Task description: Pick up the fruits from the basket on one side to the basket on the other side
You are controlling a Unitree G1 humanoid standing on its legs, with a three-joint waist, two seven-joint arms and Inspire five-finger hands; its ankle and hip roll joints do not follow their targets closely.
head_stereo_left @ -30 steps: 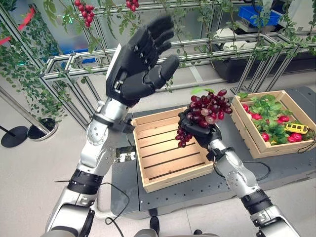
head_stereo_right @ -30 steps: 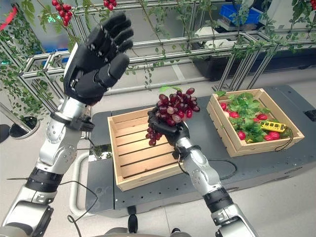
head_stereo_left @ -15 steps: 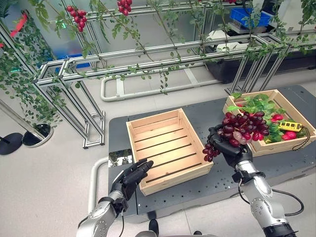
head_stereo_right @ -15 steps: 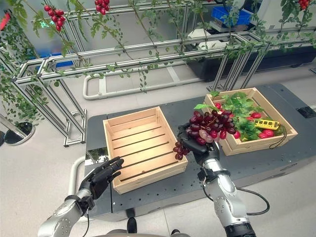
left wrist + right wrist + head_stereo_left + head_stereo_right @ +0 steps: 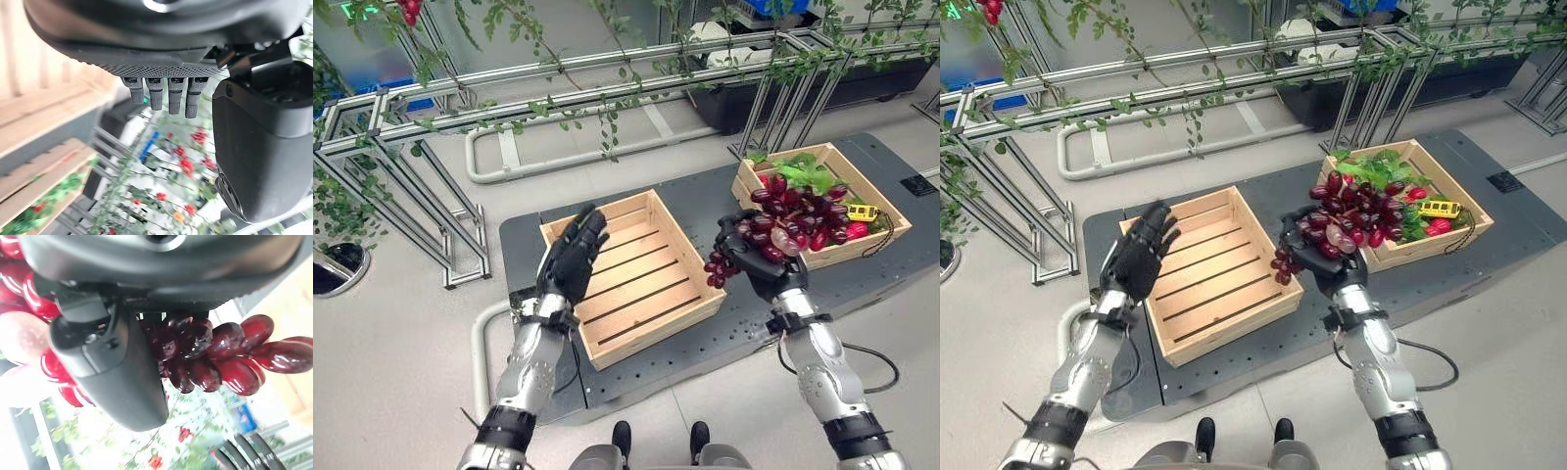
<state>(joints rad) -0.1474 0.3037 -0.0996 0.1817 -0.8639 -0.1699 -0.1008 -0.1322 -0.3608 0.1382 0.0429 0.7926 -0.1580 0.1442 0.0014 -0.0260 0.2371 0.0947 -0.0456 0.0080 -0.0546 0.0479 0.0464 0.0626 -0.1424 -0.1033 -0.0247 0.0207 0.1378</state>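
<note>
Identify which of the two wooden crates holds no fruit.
The crate on the robot's left, beside the open left hand; bare slats show inside, while the right crate holds leaves and fruit.

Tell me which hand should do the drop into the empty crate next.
Right. The right hand is already curled round the grape bunch, held up between the full crate and the empty crate. The left hand is open and holds nothing, over the empty crate's left rim.

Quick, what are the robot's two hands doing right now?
Left hand: open, holding nothing, above the empty wooden crate.
Right hand: closed on the bunch of red grapes.
</note>
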